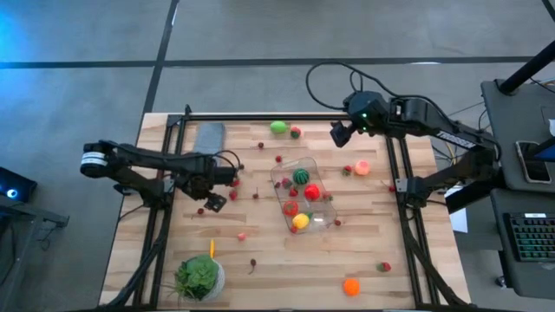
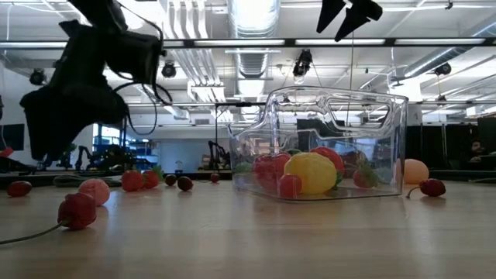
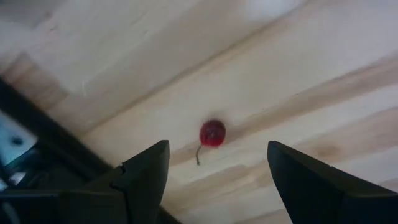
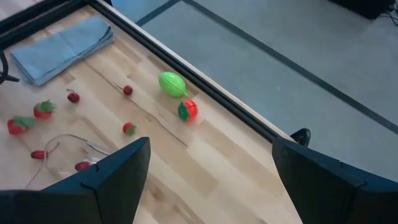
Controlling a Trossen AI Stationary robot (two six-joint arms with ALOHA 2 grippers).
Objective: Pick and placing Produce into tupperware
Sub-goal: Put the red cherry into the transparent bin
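Centrally in the high view sits the tupperware (image 1: 303, 192), a clear rectangular tub with rounded corners, set at a slant on the pale wooden surface (image 1: 260, 286). Inside it lie a striped green melon (image 1: 300, 176), red pieces and a yellow fruit (image 1: 300, 221). In the low view the tub's see-through walls (image 2: 335, 143) show that yellow fruit (image 2: 311, 172) pressed among red ones.

Loose produce is scattered around it: a green fruit (image 1: 277, 127) with a red-and-green piece (image 1: 296, 133) just beside it near the upper middle of the frame, a pink piece (image 1: 362, 167) to the tub's right, an orange fruit (image 1: 350, 286) at the lower right, and small red berries dotted to the tub's left.

The left arm reaches in from the left edge of the high view, its pincer (image 1: 213, 202) tilted down toward the surface left of the tub. Its wrist view shows the two dark fingers (image 3: 145, 180) spread apart, released, with a stemmed red cherry (image 3: 212, 133) lying on the wood between them, untouched.

The right arm bends in from the right, its pincer (image 1: 339, 134) held high near the upper right of the surface, fingers (image 4: 115, 180) likewise parted and holding nothing.
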